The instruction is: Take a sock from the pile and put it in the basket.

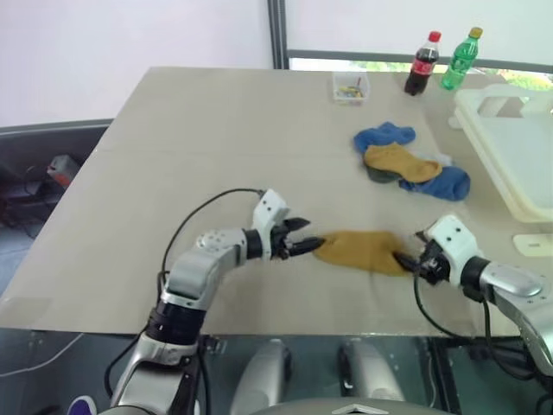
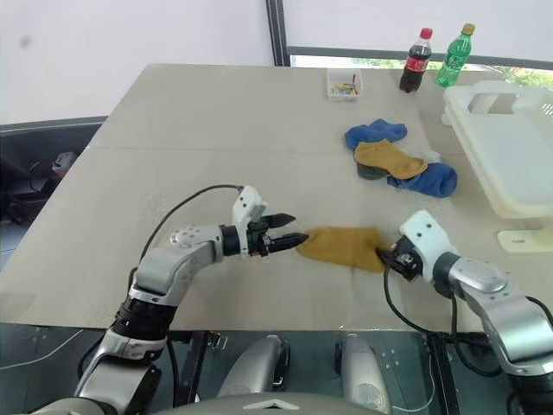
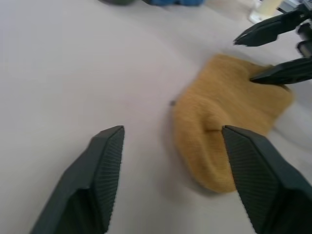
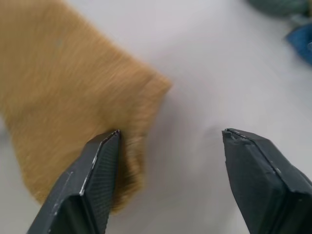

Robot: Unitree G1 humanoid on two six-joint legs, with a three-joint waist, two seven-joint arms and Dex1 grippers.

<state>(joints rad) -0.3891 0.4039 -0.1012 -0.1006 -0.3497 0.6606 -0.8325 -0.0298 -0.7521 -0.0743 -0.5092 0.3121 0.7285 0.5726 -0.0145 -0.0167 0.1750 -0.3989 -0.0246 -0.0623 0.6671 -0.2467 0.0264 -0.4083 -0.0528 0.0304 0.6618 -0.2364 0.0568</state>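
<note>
A mustard-yellow sock [image 1: 363, 251] lies flat on the beige table [image 1: 216, 156], near the front edge, between my two grippers. My left gripper [image 1: 311, 234] is open, and its fingertips sit just at the sock's left end. In the left wrist view the left gripper [image 3: 173, 129] holds nothing. My right gripper [image 2: 386, 257] is open at the sock's right end. In the right wrist view one finger [image 4: 97, 170] lies against the sock's edge. The pile [image 1: 406, 160] of blue, mustard and dark socks sits farther back on the right. The cream basket [image 1: 518, 147] stands at the right edge.
A small clear box [image 1: 350, 86], a cola bottle [image 1: 422, 63] and a green bottle [image 1: 460, 59] stand at the far edge of the table. A small white piece [image 1: 531, 245] lies in front of the basket. The table's front edge runs just below both grippers.
</note>
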